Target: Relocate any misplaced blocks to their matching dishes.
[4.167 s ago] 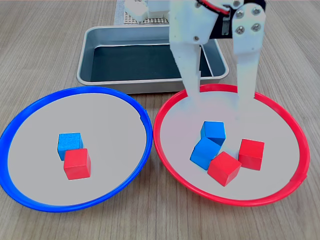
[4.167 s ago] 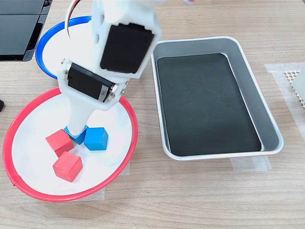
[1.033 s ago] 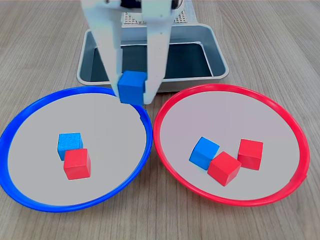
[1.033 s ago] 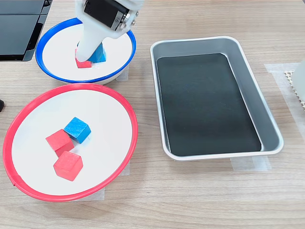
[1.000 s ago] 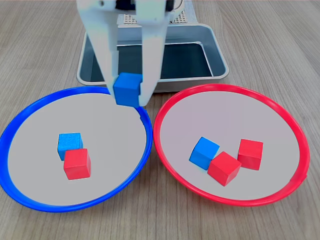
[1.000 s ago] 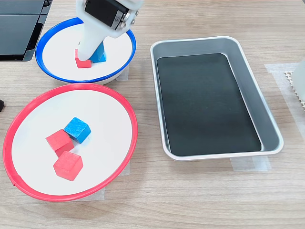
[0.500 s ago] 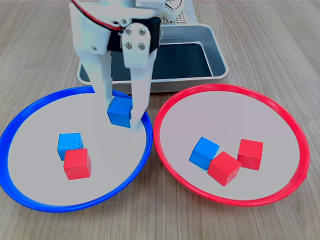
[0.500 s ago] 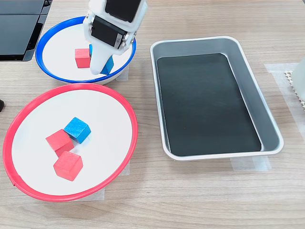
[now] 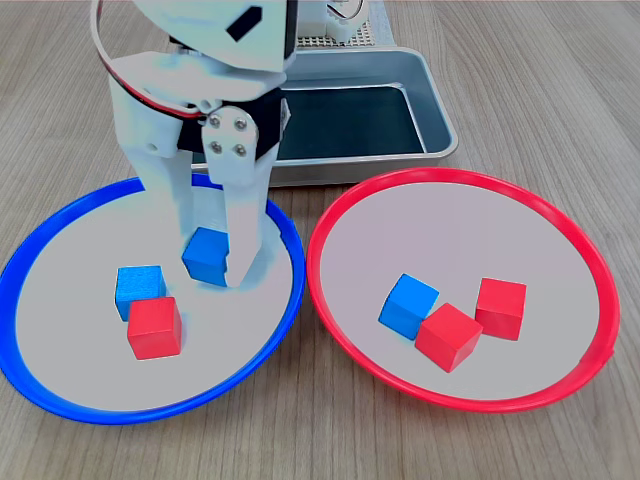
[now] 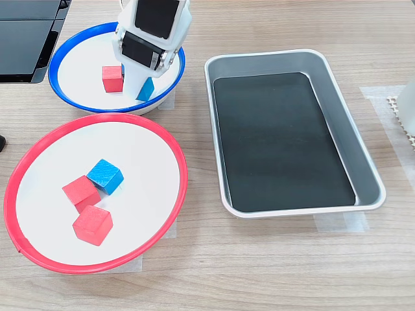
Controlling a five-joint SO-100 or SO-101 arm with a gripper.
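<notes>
Blue-rimmed dish [image 9: 60,385], sitting at the first exterior view's left on the wood-grain table [image 9: 560,110], pale grey centre, is holding three cubes. Item one: a blue cube [image 9: 138,290] lying toward the dish's left half, with a red cube [image 9: 154,327] touching it on the near side, the one misplaced piece in this dish. Item two: a second blue cube [image 9: 207,255] sitting just to the right of that pair, low over or on the dish floor; which of the two cannot be told. The white gripper [image 9: 210,262] is reaching down into the dish from above, its two fingers standing on either side of this cube and pinching it, black servo body and red-and-black wires showing higher up the arm. In the second exterior view the same dish [image 10: 61,97] is lying at the upper left, with the gripper [image 10: 141,87] covering most of the held blue cube [image 10: 146,89] and the red cube [image 10: 112,78] showing just to its left. Grey metal tray [image 9: 440,125], dark-bottomed, is standing behind both dishes in the first exterior view. Red-rimmed dish [image 9: 560,385], at the first exterior view's right and well apart from the gripper, is holding three cubes bunched together: a blue one [image 9: 408,305], misplaced here, touching a red one [image 9: 448,337], with a further red one [image 9: 501,309] close beside that.
</notes>
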